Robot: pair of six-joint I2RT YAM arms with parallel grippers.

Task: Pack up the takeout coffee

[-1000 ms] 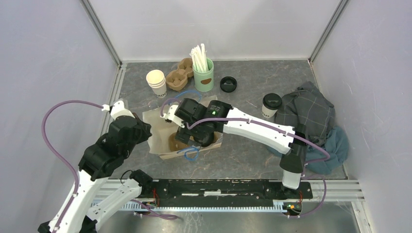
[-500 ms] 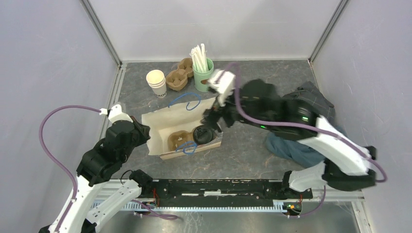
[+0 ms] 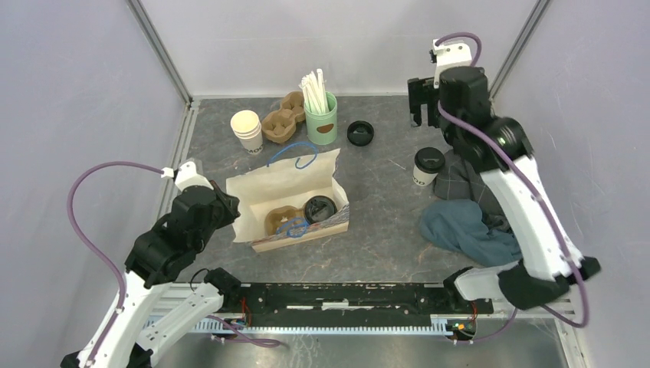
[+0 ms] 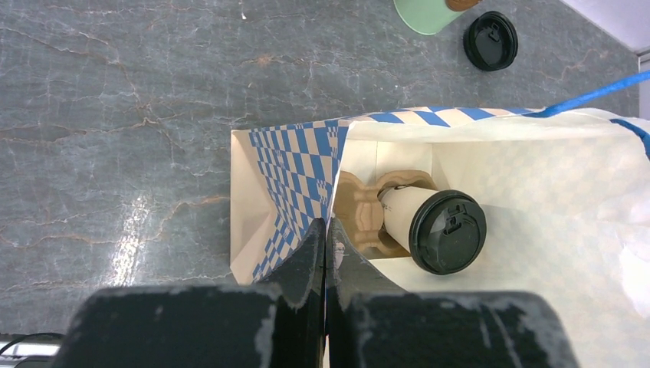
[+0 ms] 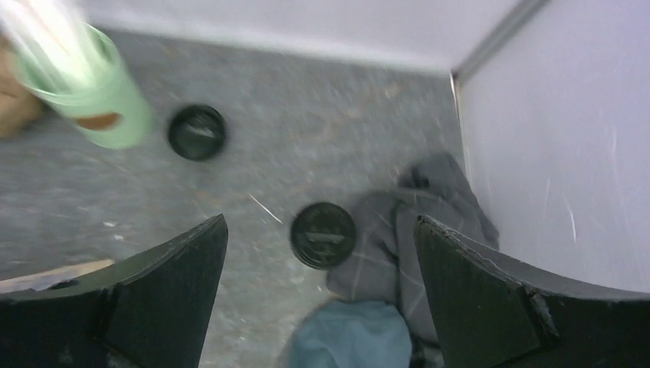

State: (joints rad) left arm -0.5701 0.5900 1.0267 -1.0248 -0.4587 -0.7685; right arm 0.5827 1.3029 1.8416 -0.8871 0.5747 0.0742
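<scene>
Left gripper (image 4: 325, 239) is pinched together, seemingly on the paper bag's (image 3: 260, 182) rim, holding it open near the table's left edge. Right gripper (image 5: 320, 224) hangs spread wide over the far right corner. One coffee cup (image 4: 437, 228) sits in the cardboard carrier (image 4: 360, 218) inside the bag. A second coffee cup (image 3: 427, 165) stands outside, touching the grey cloth (image 3: 457, 184). A careless grab there could snag cloth or tip it. The loose lid (image 3: 360, 133) and straw tub (image 3: 321, 116) lie further back.

Open tabletop (image 3: 383, 207) between paper bag (image 3: 260, 184) and takeout coffee (image 3: 426, 167), grey cloth (image 3: 457, 182) close on its right.
</scene>
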